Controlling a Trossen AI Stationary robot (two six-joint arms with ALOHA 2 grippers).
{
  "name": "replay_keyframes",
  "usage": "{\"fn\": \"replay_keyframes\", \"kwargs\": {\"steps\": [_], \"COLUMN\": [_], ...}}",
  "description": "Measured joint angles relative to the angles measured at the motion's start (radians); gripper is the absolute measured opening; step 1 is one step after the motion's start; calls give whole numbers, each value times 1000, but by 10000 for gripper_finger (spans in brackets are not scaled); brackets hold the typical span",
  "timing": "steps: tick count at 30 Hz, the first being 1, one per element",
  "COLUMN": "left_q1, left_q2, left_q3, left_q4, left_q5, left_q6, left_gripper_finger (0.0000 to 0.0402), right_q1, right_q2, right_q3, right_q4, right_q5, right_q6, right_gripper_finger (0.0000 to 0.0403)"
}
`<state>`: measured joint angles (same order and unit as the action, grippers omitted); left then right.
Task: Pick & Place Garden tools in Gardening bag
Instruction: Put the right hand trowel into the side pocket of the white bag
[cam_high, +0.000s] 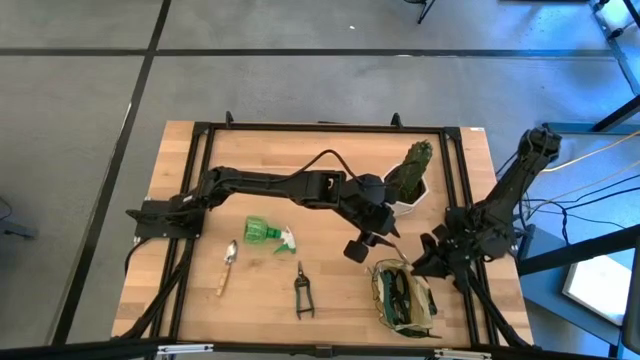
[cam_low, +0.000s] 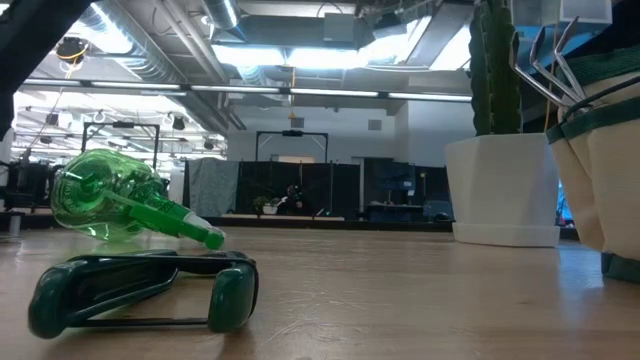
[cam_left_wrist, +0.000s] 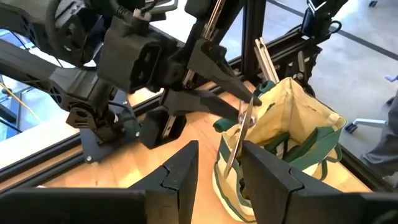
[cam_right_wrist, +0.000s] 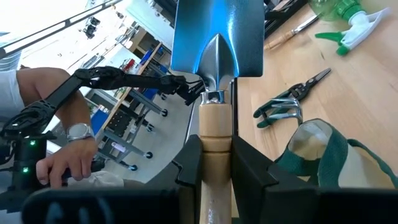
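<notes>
The right hand (cam_right_wrist: 216, 165) pinches a wooden-handled silver trowel (cam_right_wrist: 217, 43) beside the olive-khaki fabric bag (cam_high: 403, 298); the left hand (cam_left_wrist: 216, 168) hovers spread nearby.

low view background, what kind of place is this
Probably a robotics lab or workshop: exposed ceiling ducts and strip lights, black equipment frames behind the wooden table.

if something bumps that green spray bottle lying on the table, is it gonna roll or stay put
The green spray bottle lies on its side, so its rounded body would probably rock or roll a little. Its white nozzle sticks out sideways and would likely stop a full roll. It looks like see-through plastic, so probably light and easily shoved.
</notes>
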<state>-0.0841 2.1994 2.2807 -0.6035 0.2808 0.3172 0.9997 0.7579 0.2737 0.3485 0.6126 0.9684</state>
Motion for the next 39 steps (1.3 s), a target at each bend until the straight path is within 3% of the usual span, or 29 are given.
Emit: {"fn": "replay_keyframes", "kwargs": {"steps": [14, 18, 23, 32, 34, 39], "left_q1": [-2, -4, -6, -1, 11, 31], "left_q2": [0, 0, 0, -9, -16, -33], "left_q3": [0, 0, 0, 0, 3, 77], "left_q4": [-5, -6, -16, -84, -93, -179], "left_q5": [27, 26, 59, 52, 59, 17], "left_q6": [-34, -46, -84, -277, -326, -356], "left_gripper_finger": [111, 84, 16, 2, 2, 2], "right_q1": [-56, -67, -77, -78, -79, -80], "right_q2": [-34, -34, -34, -43, -55, -100], "right_q3": [0, 0, 0, 0, 0, 0], "right_q4": [-2, -7, -9, -9, -1, 3], "right_q5": [-42, -56, -68, -47, -28, 19], "right_q6": [-45, -45, -54, -64, -62, -55], "right_gripper_finger": [55, 55, 55, 52, 63, 140]}}
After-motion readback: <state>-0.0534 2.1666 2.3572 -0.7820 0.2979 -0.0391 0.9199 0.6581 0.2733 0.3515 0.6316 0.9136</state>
